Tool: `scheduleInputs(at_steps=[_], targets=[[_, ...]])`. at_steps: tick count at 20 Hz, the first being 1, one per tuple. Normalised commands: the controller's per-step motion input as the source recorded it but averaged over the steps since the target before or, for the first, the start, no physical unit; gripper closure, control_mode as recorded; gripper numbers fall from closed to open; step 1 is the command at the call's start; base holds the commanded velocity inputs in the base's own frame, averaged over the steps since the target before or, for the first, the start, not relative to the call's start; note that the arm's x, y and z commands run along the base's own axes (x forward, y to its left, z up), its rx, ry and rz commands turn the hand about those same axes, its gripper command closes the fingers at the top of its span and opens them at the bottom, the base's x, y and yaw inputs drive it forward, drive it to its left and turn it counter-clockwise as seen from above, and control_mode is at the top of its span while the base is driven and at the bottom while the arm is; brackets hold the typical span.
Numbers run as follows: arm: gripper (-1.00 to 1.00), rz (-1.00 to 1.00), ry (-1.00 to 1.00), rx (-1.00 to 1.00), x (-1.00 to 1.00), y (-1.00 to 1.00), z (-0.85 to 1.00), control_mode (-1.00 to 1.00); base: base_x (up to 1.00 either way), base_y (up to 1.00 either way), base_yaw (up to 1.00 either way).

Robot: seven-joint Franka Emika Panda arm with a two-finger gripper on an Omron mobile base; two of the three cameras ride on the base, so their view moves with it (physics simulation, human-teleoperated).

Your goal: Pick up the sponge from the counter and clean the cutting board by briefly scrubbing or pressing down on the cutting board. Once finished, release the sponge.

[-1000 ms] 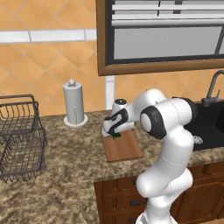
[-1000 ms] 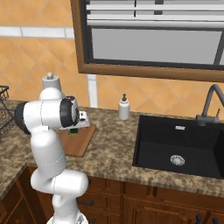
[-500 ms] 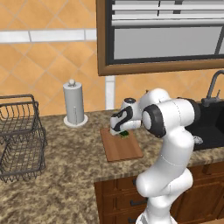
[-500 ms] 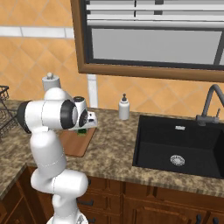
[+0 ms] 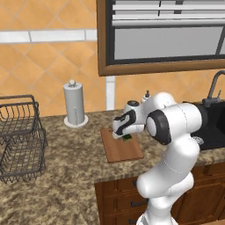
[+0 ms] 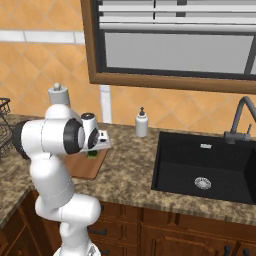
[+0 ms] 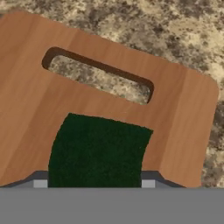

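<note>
Two main risks from here. First, the sponge (image 7: 98, 151) sits clamped between my fingers, jaws closed down to its width, over the end of the cutting board (image 7: 183, 118) near the handle slot (image 7: 98, 81); if I scrub toward that slot, a sponge corner could catch its rim and twist in my grip. Second, the board just lies loose on the counter (image 5: 66, 176), so a hard sideways stroke could shove it rather than wipe it (granite under smooth wood, I'd guess little friction). Press straight down, short strokes, is my call. From the hand view I can't tell whether the sponge is touching the wood or hovering just above it, so pressing depth is a guess too; too much and I squash it against my fingertips. My gripper (image 5: 126, 137) is over the far part of the board in the left base view, and the sponge shows as a green speck at (image 6: 92, 153) under the hand from the right. On release, opening while pushing sideways could flick it off the board. Surface: speckled brown-beige worktop over dark drawers. Room: paper towel holder (image 5: 74, 104) behind the board, wire basket (image 5: 19, 136) well to the left, soap bottle (image 6: 142, 123) near the black sink (image 6: 205, 165), faucet (image 6: 239, 117), window above, orange tiled wall.
</note>
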Motion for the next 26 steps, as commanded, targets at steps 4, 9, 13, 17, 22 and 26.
scheduleInputs(at_steps=[4,9,13,17,22,26], targets=[[1.00,0.00,-0.04,0.00,-0.46,0.00,-0.03,-1.00,0.00,0.00,0.00],[1.00,0.06,0.00,0.00,0.00,0.24,-0.02,-1.00,0.00,0.00,0.00],[1.00,0.15,0.00,0.00,0.00,0.63,-0.16,-1.00,0.00,0.00,0.00],[1.00,0.12,0.00,0.02,0.00,0.70,-0.15,-1.00,0.00,0.00,0.00],[1.00,0.07,-0.01,0.07,-0.05,0.64,-0.09,-1.00,0.00,0.00,0.00],[1.00,0.04,-0.02,0.04,-0.20,0.66,-0.05,-1.00,0.00,0.00,0.00]])
